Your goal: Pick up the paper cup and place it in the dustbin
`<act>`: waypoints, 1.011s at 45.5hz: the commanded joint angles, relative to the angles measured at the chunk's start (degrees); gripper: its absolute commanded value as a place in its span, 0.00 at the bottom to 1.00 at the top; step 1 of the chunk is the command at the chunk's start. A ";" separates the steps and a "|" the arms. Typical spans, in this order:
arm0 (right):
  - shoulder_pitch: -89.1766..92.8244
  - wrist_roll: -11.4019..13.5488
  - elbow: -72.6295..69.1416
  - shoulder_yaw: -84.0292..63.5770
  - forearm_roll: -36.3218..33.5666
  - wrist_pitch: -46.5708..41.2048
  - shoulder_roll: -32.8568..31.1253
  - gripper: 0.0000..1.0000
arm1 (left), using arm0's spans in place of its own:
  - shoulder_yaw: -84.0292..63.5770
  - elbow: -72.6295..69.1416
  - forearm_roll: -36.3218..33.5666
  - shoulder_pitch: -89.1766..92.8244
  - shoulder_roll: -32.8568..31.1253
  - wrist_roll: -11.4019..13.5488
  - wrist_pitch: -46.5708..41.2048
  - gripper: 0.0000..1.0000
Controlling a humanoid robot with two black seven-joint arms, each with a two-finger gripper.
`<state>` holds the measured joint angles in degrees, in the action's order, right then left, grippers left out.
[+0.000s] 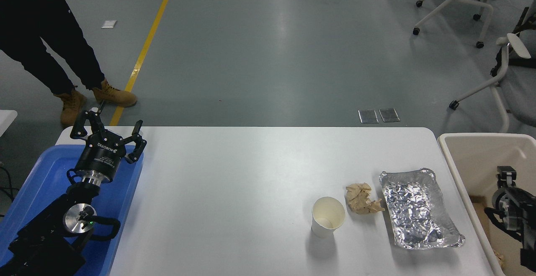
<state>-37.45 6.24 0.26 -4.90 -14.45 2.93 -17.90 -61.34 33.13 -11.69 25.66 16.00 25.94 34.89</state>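
Note:
The paper cup (328, 217) stands upright on the white table (234, 184), at the front right. The beige dustbin (473, 158) stands off the table's right edge. Part of my right arm (511, 207) shows at the right edge, over the dustbin and well to the right of the cup; its fingers cannot be made out. My left gripper (109, 130) is parked at the far left over a blue tray, open and empty.
A crumpled brown paper wad (362, 199) lies just right of the cup, and a foil tray (418, 209) lies beyond it toward the dustbin. A blue tray (42, 175) sits under the left arm. A person's legs (50, 45) stand at the far left. Office chairs stand at the far right.

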 commanded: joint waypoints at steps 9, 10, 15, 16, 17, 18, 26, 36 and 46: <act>-10.79 0.17 -0.43 -10.55 0.83 -0.64 -2.93 1.00 | -0.01 0.00 0.00 0.00 0.00 -0.01 0.00 0.98; -11.93 0.17 -0.60 -12.22 0.83 -0.73 -3.11 1.00 | -0.01 0.00 0.00 0.00 0.00 -0.01 0.00 0.98; -17.64 0.17 -5.52 -21.01 0.92 -0.82 -4.95 1.00 | -0.01 0.00 0.00 0.00 0.00 -0.01 0.00 0.98; -18.96 0.17 -6.83 -22.68 0.92 -0.82 -5.21 1.00 | -0.01 0.00 0.00 0.00 0.00 -0.01 0.00 0.98; -20.28 0.17 -8.06 -24.26 1.00 -0.82 -5.39 1.00 | -0.01 0.00 0.00 0.00 0.00 -0.01 0.00 0.98; -21.51 0.17 -9.21 -25.93 1.01 -0.82 -5.57 1.00 | -0.01 0.00 0.00 0.00 0.00 -0.01 0.00 0.98; -31.44 0.26 -15.45 -39.12 1.01 -0.90 -4.52 1.00 | -0.01 0.00 0.00 0.00 0.00 -0.01 0.00 0.98; -40.76 0.26 -27.48 -49.59 0.92 -0.99 -2.67 1.00 | -0.01 0.00 0.00 0.00 0.00 -0.01 0.00 0.98; -52.97 0.26 -45.24 -51.08 0.74 -2.04 -4.51 1.00 | -0.01 0.00 0.00 0.00 0.00 -0.10 0.00 0.98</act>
<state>-77.71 6.49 -27.97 -50.33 -13.62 1.90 -21.23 -61.35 33.14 -11.69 25.66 16.00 25.86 34.89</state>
